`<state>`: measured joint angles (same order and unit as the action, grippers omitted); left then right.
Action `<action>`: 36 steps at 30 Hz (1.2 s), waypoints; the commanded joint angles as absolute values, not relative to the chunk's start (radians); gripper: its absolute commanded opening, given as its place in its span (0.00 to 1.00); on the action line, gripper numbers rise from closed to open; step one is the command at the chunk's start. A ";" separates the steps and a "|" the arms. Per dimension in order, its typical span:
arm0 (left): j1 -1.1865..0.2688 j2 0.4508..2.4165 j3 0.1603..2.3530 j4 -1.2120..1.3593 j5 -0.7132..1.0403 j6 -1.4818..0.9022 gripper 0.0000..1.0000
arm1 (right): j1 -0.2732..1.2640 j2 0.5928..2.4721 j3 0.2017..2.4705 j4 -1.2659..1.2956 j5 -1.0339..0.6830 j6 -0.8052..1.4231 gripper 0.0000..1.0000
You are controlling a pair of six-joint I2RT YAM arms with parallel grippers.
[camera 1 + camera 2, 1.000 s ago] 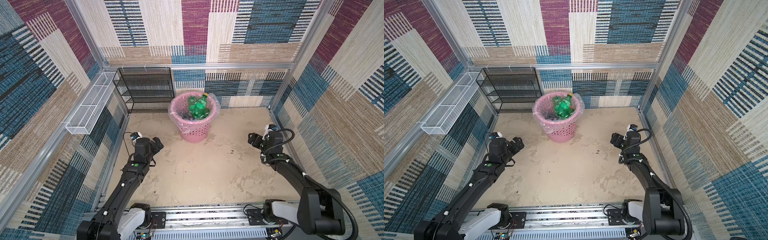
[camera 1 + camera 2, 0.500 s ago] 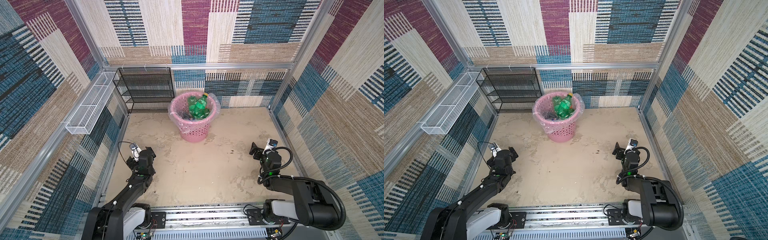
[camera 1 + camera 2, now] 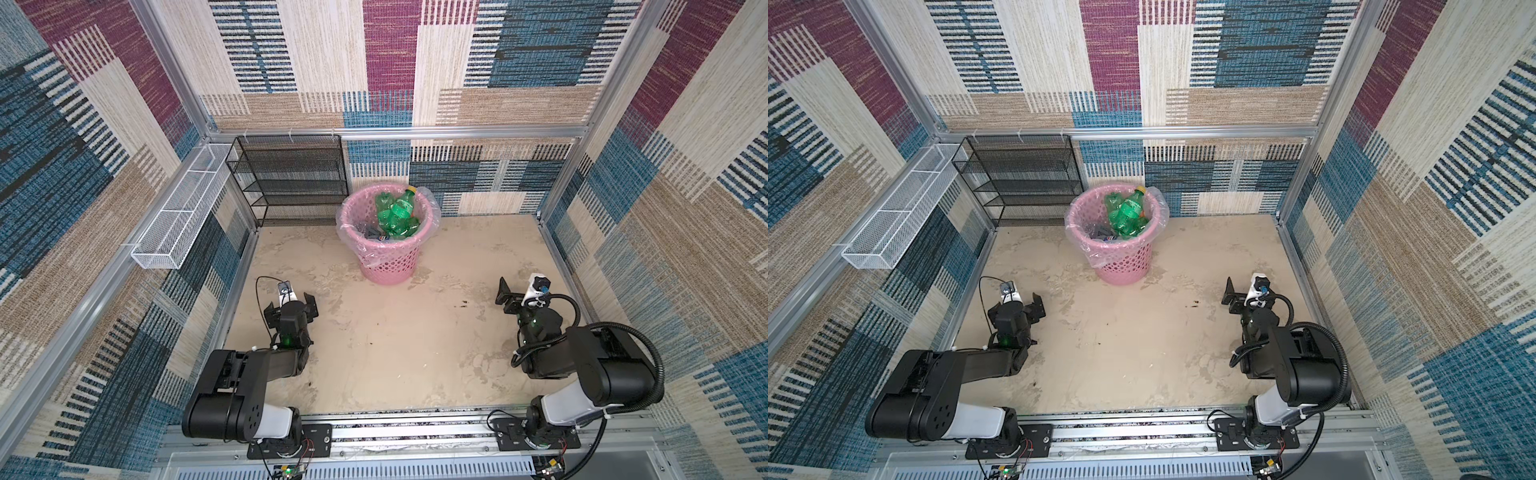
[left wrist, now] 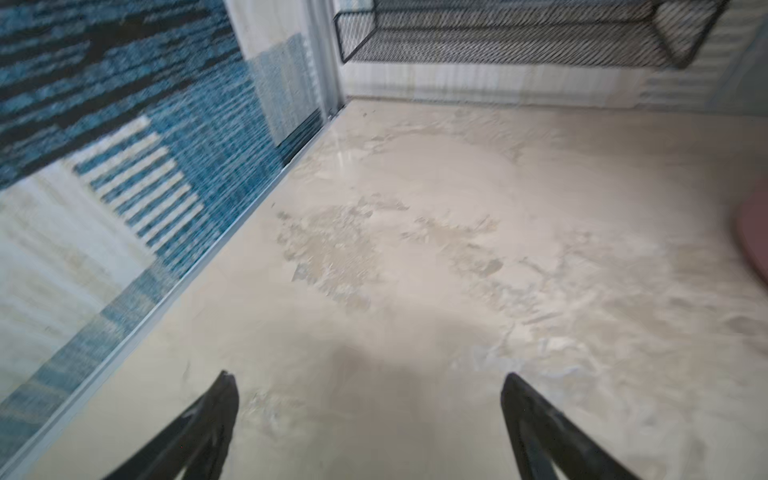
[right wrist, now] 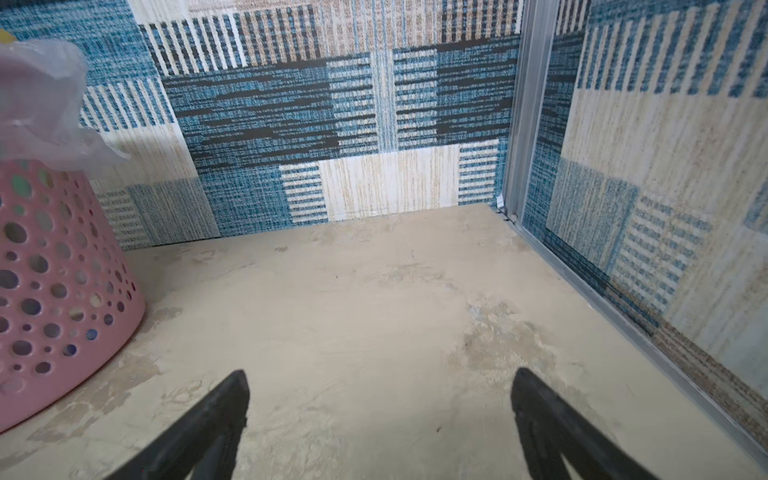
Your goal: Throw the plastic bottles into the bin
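now the plastic bottles (image 3: 397, 216) lie heaped, mostly tilted, inside the bin (image 3: 390, 266) at the back of the counter (image 3: 395, 353), well ahead of both arms and between them. left fingers (image 4: 203, 424) and right fingers (image 5: 552, 428) stand spread wide, empty, neither clearly nearer.

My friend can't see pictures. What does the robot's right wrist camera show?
The right gripper stands open and empty over the beige floor. At the picture's edge is the pink bin, full of round holes, with a clear bag liner over its rim. Blue and beige patterned walls stand behind.
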<state>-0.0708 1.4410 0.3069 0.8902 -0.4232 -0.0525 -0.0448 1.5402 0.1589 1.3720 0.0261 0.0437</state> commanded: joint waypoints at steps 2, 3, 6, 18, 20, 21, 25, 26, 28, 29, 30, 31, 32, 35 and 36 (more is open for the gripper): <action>-0.049 1.550 0.341 1.011 -0.281 0.003 0.99 | -0.043 1.546 0.164 1.411 -0.005 0.026 0.99; -0.048 1.548 0.348 0.999 -0.277 0.002 0.99 | -0.043 1.542 0.171 1.391 -0.013 0.025 0.99; -0.036 1.532 0.398 0.868 -0.270 -0.022 0.99 | -0.043 1.546 0.175 1.388 -0.022 0.020 0.99; -0.032 1.539 0.399 0.875 -0.272 -0.021 0.99 | -0.043 1.549 0.200 1.343 -0.156 -0.028 0.99; -0.032 1.539 0.399 0.877 -0.271 -0.021 0.98 | -0.043 1.551 0.201 1.344 -0.156 -0.028 0.99; -0.032 1.537 0.399 0.875 -0.272 -0.021 0.98 | -0.043 1.551 0.201 1.345 -0.155 -0.028 0.99; -0.032 1.538 0.399 0.875 -0.272 -0.021 0.98 | -0.043 1.549 0.201 1.345 -0.155 -0.029 0.99; -0.032 1.538 0.400 0.874 -0.272 -0.021 0.99 | -0.043 1.550 0.200 1.345 -0.155 -0.029 0.99; -0.032 1.537 0.400 0.875 -0.272 -0.020 0.98 | -0.043 1.550 0.201 1.344 -0.153 -0.029 0.99; -0.033 1.538 0.399 0.874 -0.273 -0.021 0.98 | -0.043 1.550 0.201 1.345 -0.153 -0.029 0.99; -0.032 1.540 0.400 0.876 -0.272 -0.021 0.98 | -0.043 1.550 0.201 1.344 -0.153 -0.029 0.99; -0.032 1.539 0.400 0.875 -0.272 -0.021 0.98 | -0.043 1.548 0.199 1.345 -0.153 -0.028 0.99; -0.032 1.539 0.399 0.876 -0.272 -0.021 0.99 | -0.043 1.548 0.199 1.344 -0.154 -0.029 0.99; -0.033 1.538 0.399 0.874 -0.272 -0.021 0.98 | -0.043 1.549 0.196 1.352 -0.142 -0.024 0.99; -0.032 1.538 0.400 0.875 -0.272 -0.020 0.98 | -0.043 1.548 0.196 1.354 -0.126 -0.015 0.98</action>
